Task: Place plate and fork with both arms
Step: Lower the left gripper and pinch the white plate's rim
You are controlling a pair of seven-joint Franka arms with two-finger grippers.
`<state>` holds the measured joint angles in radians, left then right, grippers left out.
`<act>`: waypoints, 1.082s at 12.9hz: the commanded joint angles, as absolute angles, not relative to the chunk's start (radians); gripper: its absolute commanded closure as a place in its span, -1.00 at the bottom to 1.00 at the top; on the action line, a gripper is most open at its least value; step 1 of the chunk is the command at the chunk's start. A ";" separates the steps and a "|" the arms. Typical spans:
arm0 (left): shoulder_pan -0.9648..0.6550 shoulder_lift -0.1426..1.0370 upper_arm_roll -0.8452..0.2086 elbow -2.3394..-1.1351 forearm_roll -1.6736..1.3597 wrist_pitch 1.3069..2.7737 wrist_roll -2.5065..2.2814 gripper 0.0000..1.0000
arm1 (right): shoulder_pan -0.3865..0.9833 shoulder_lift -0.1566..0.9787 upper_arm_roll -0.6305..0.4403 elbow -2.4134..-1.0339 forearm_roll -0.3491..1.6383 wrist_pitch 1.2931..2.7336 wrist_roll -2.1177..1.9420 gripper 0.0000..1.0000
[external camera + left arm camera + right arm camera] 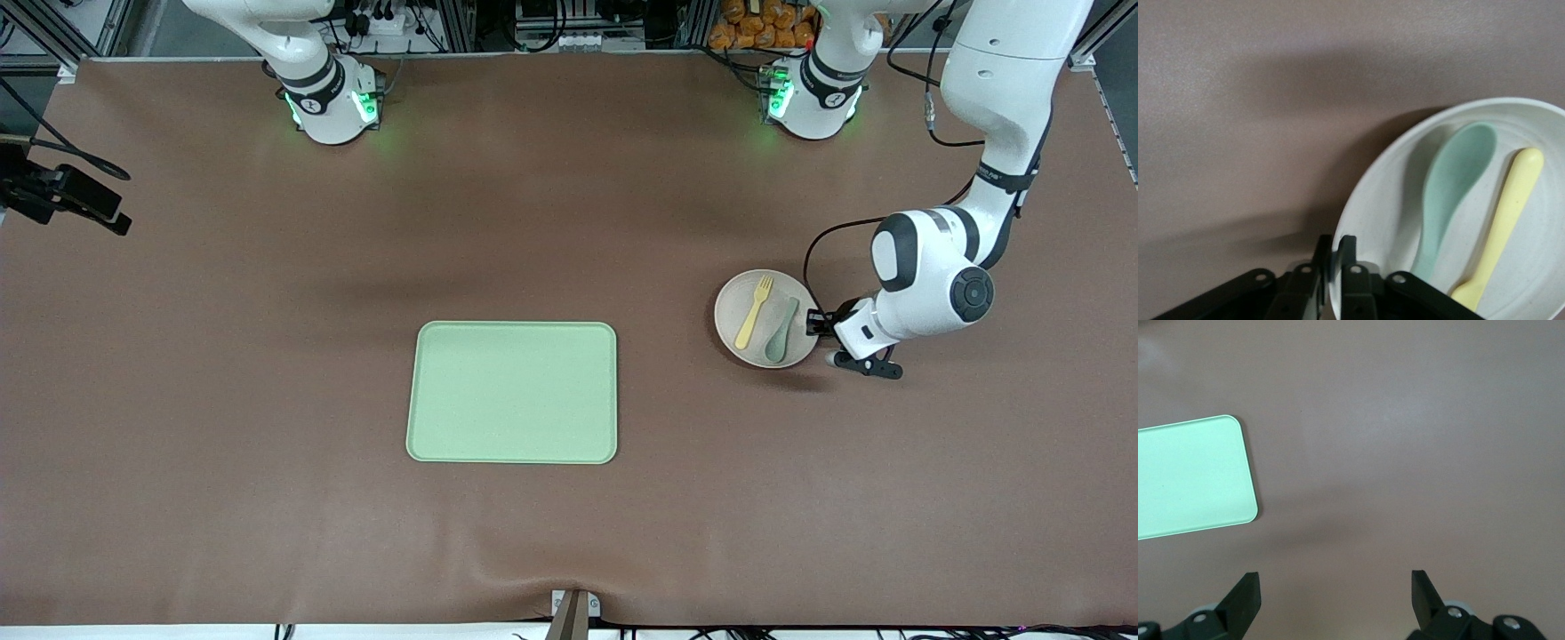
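Left claw clamped on the plate rim, at the left arm's end of the brown surface. Fork and green spoon lie side by side in plate. Right claw spread apart above bare surface, waiting. Green tray mid-surface.

The tray lies flat on the counter, about midway between the two arms' ends. The plate sits well apart from it, toward the left arm's end and slightly farther from the front camera. On the plate lie the fork and the spoon, side by side, the spoon toward the left arm's end. The left gripper is at the plate's rim on that same end, its fingers closed on the rim.
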<state>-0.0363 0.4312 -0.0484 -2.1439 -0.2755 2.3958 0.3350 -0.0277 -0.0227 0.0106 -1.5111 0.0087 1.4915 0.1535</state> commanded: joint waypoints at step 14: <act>-0.041 0.431 -0.118 -1.832 -0.505 2.125 0.336 1.00 | -0.049 -0.025 0.021 -1.508 0.021 1.500 0.152 -1.00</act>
<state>-0.0372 0.4282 -0.1047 -1.8876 -0.4690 2.1710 0.3452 -0.0299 -0.0225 0.0106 -1.5111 0.0087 1.4929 0.1535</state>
